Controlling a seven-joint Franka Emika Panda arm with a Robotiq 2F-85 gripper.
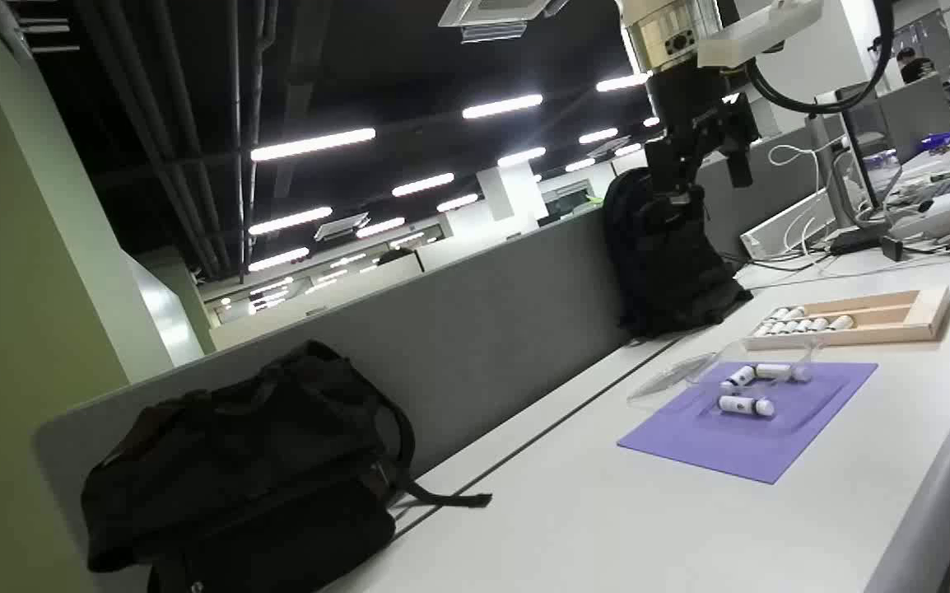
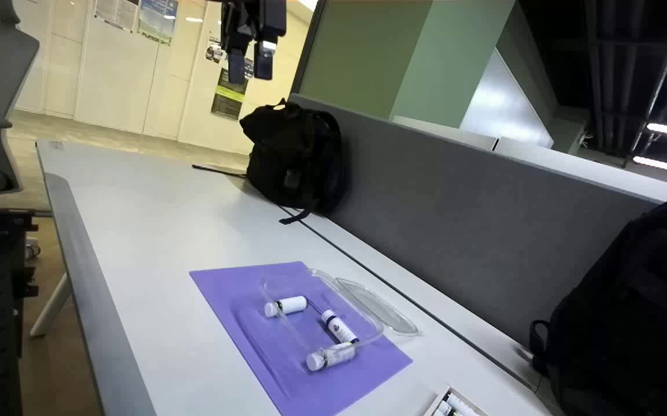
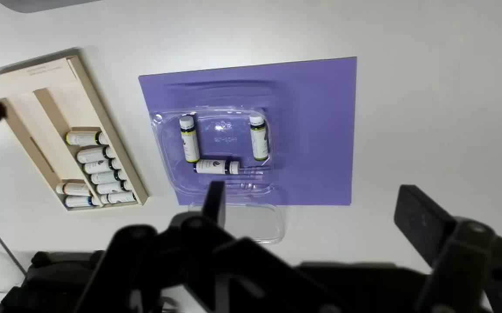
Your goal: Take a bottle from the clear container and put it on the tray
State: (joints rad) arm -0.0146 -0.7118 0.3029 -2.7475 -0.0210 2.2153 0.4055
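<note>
End effector [image 3: 312, 204] spread wide, held above the table [image 3: 429, 108] | three bottles [image 3: 190, 141] contained in the clear container [image 3: 220, 128] on the purple mat [image 3: 314, 130] | tray [image 3: 107, 128] set near the mat

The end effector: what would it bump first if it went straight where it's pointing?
Probably the purple mat, right of the clear container in the wrist view. The end effector is high up, so depth is unclear; it might meet the white table instead.
</note>
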